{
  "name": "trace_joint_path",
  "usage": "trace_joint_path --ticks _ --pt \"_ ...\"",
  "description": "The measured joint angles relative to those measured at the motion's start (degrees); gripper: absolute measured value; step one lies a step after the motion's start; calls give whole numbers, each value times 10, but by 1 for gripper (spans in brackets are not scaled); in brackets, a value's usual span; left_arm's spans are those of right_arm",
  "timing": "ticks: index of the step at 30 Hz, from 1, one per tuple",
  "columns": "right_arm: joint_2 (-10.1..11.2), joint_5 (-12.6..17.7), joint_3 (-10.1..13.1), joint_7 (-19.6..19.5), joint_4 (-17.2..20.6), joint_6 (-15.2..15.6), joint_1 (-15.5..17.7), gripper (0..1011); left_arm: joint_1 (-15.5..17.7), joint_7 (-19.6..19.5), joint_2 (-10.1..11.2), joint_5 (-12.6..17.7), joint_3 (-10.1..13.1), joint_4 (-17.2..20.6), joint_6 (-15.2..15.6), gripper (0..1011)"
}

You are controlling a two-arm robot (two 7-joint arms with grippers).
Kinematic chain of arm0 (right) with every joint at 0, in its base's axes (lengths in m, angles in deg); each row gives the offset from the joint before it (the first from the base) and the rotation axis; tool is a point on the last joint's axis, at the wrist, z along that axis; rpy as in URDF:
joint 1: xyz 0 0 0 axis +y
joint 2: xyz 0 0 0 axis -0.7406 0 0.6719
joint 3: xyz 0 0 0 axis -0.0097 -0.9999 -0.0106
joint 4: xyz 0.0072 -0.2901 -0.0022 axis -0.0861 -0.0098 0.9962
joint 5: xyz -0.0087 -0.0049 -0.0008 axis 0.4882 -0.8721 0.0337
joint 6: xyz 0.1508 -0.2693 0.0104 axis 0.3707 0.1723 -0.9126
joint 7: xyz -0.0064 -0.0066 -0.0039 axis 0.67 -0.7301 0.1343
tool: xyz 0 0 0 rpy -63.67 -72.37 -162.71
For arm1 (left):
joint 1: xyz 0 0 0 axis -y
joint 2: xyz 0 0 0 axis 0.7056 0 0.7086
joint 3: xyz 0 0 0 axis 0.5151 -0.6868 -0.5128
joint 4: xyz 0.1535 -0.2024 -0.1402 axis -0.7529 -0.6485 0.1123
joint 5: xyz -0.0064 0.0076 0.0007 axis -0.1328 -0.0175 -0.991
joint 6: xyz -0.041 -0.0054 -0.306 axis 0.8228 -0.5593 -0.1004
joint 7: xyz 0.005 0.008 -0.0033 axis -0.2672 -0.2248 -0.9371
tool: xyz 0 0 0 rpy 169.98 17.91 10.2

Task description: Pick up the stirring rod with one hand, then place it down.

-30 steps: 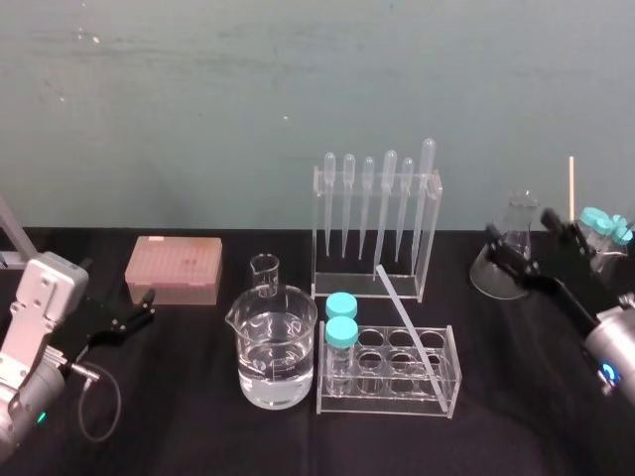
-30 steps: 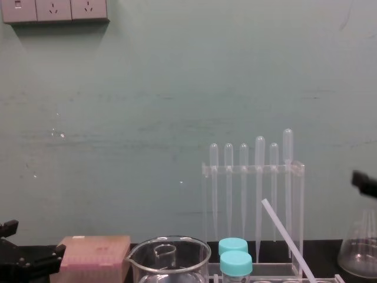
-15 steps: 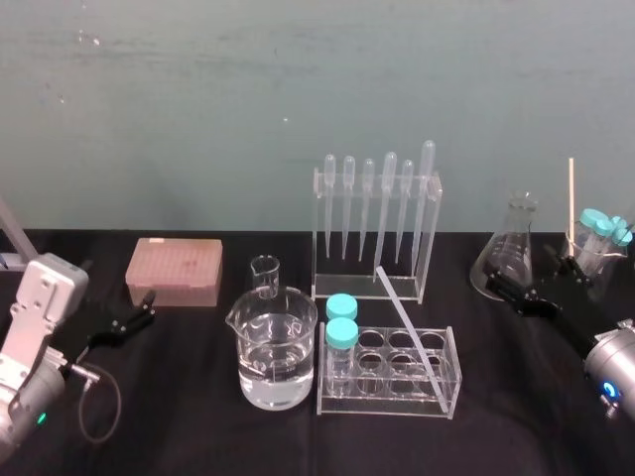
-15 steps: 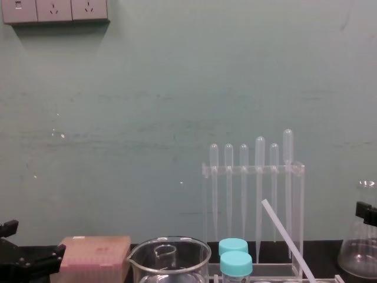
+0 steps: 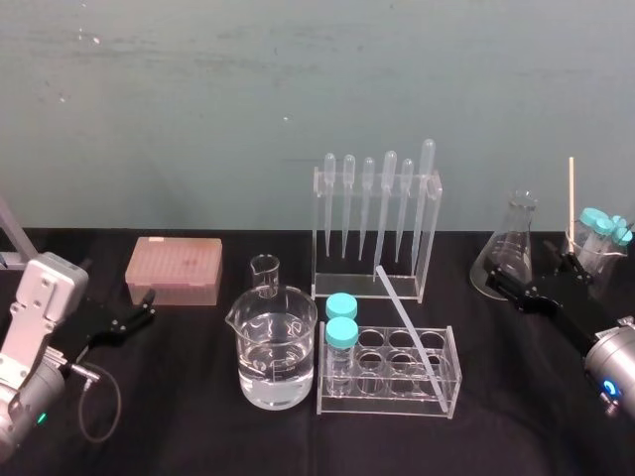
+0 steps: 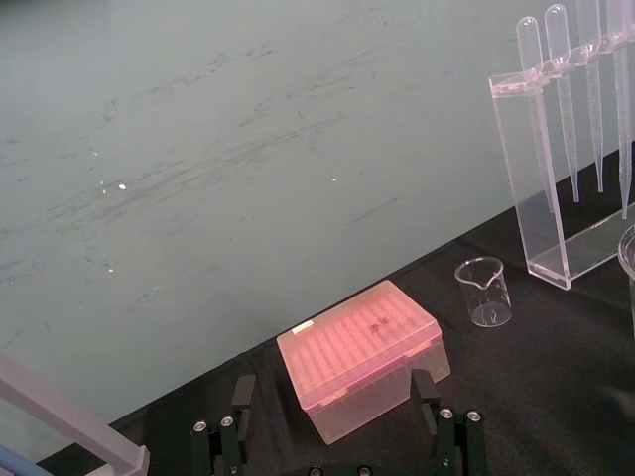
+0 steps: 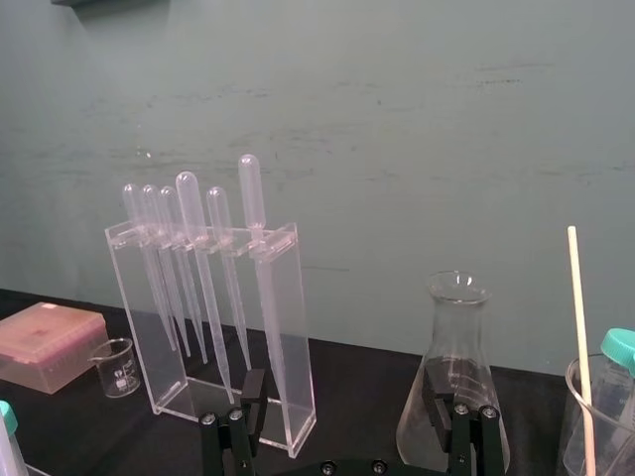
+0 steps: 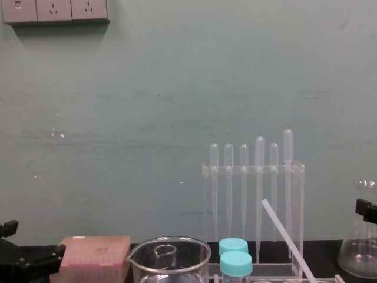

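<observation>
Translucent white, the stirring rod [image 5: 405,315] leans in the clear test-tube rack [image 5: 389,402] near the middle of the table's [image 5: 179,426] front edge. Its lower end is down in the rack's right-hand part and its upper end tilts back toward the pipette stand [image 5: 377,223] behind. It lies exactly as it did a second ago, touched by neither gripper. What has changed is the right gripper [image 5: 531,273]: a second ago it was raised in front of the conical flask [image 5: 508,253] near the table's right edge. It has since dropped low beside the flask's base, about where it already was half a second ago, well apart from the rod. Its fingers [image 7: 434,397] stand wide and hold nothing, with the flask showing behind one of them in the right wrist view. The left gripper [image 5: 147,305] sits where it sat before, low near the table's left edge, its fingers [image 6: 243,397] also spread wide and empty, pointing at the pink tip box [image 5: 174,270]. Nothing else has shifted: the water-filled beaker [image 5: 278,347] stands just left of the rack, the small beaker [image 5: 265,273] is behind it, and two teal-capped tubes [image 5: 341,319] stand in the rack's left end.
</observation>
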Motion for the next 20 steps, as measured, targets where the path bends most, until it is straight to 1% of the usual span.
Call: trace_joint_path --ticks 20 --pt "0 0 0 1 0 -2 -1 1003 0 0 0 0 0 0 0 1000"
